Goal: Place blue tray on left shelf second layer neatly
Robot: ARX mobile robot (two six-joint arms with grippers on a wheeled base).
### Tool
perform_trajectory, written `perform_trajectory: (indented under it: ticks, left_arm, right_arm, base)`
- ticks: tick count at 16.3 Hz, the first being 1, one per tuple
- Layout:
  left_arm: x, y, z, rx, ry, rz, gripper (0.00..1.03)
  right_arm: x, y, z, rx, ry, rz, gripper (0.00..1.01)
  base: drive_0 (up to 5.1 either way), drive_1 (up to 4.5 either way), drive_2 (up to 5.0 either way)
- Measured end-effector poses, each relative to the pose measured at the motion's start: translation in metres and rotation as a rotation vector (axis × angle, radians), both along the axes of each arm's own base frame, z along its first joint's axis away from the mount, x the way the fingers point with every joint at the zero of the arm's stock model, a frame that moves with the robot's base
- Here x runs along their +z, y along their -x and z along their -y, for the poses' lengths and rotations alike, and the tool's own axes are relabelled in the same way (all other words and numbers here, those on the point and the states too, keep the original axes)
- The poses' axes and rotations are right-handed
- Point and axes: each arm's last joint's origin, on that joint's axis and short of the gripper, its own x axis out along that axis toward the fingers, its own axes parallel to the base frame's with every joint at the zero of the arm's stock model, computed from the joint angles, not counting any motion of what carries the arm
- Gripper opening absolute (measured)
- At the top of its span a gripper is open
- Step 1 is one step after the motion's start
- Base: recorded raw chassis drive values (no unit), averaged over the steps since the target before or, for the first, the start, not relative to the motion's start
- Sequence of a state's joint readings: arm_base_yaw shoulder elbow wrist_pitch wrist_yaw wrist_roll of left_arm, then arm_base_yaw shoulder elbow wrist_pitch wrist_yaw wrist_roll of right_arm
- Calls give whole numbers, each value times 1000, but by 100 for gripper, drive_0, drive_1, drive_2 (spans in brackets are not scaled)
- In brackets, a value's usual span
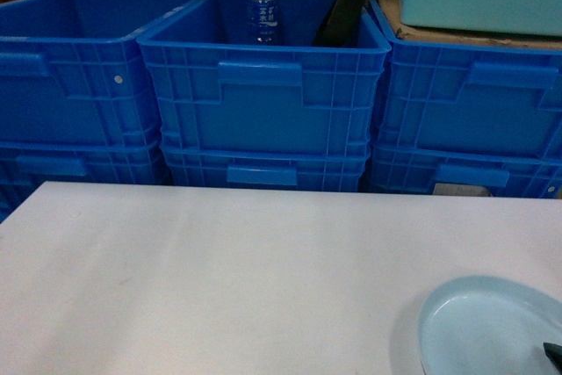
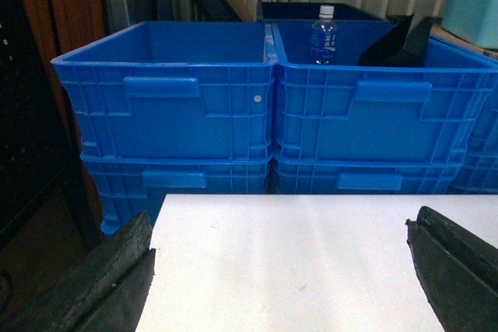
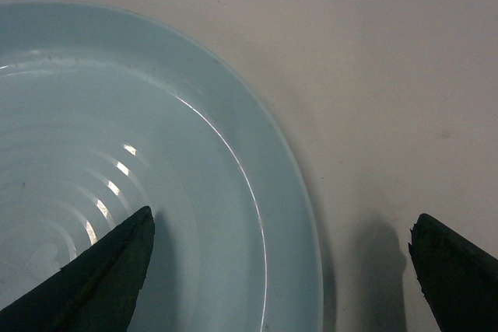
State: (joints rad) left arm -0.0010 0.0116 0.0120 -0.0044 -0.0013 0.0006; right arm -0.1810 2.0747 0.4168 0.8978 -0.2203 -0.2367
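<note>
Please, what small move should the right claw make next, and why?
Probably lower the right claw and close it on the tray rim. Its fingers are open and straddle the rim, one over the tray, one over the table. The tray lies flat on the table, not yet gripped.

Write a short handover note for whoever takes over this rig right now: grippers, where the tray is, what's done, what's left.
Left gripper: open, empty, above the white table, facing the stacked blue crates.
Right gripper: open, low over the blue tray, one finger above its inside, the other beyond the rim; not yet gripping.
The tray lies flat at the table's near right corner.
Done: right arm lined up on the tray's rim.
Left: grasp, lift, carry to the left shelf's second layer, set it neatly. The shelf is not clearly in view.
</note>
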Motion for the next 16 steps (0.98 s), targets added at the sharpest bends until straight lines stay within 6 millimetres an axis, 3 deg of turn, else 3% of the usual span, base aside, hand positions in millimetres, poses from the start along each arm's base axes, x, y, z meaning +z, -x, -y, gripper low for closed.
perform_trajectory:
  ticks: [6,13,14,15,16]
  left_arm:
    - [0,0,0,-1,0,0,98]
    - [0,0,0,-1,0,0,98]
    - [0,0,0,-1,0,0,98]
    - [0,0,0,-1,0,0,98]
    - [0,0,0,-1,0,0,98]
  right_arm:
    - [-11,4,6,-19,-43,8,95]
    - [-16,13,16,-49,-94,8,20]
    - [-16,14,15,-41,-102,16,2]
    - [-12,16,17,-50,-104,39,2]
    - [5,29,8,-57,-76,50,2]
  base:
    - [0,0,0]
    - [0,0,0]
    - [0,0,0]
    - [0,0,0]
    - [0,0,0]
